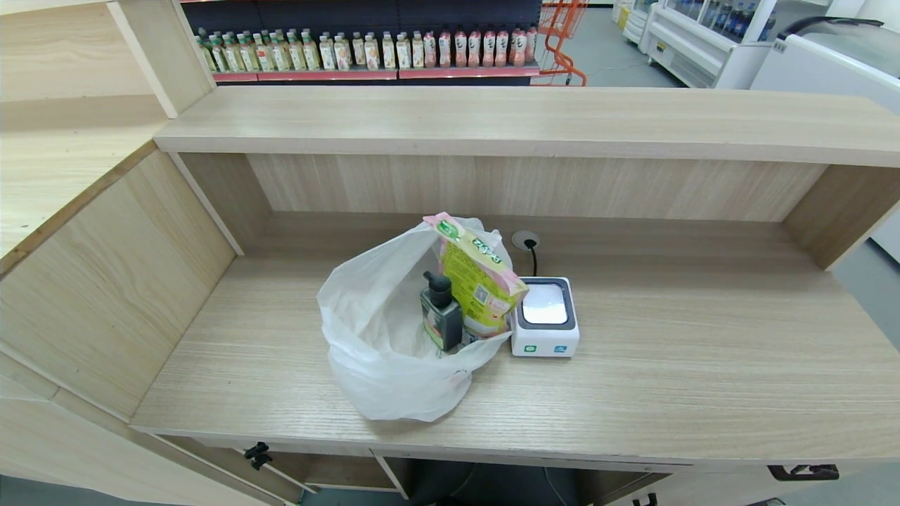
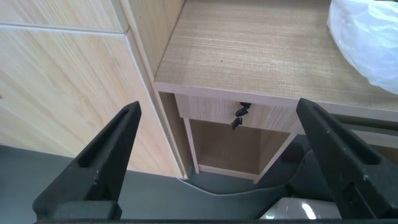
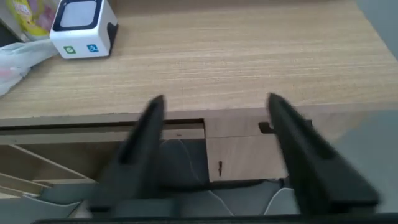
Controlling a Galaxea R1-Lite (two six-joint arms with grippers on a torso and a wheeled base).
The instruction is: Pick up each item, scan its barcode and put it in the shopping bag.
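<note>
A white plastic shopping bag (image 1: pixel 383 351) stands open at the middle of the wooden counter (image 1: pixel 675 358). Inside it are a dark pump bottle (image 1: pixel 441 316) and a yellow-green and pink packet (image 1: pixel 478 277), both upright. A white barcode scanner (image 1: pixel 545 318) sits just right of the bag, touching the packet's side. My left gripper (image 2: pixel 214 168) hangs open and empty above the counter's height, just off its front left edge, with the bag (image 2: pixel 367 37) off to one side. My right gripper (image 3: pixel 217 155) is open and empty in front of the counter, above the height of its top, the scanner (image 3: pixel 81 28) and bag (image 3: pixel 18 59) farther off.
A raised shelf (image 1: pixel 520 119) overhangs the back of the counter, and a wooden side wall (image 1: pixel 105 281) closes its left end. The scanner's cable runs to a grommet (image 1: pixel 526 240) behind it. Keys (image 2: pixel 239 115) hang from a drawer under the counter.
</note>
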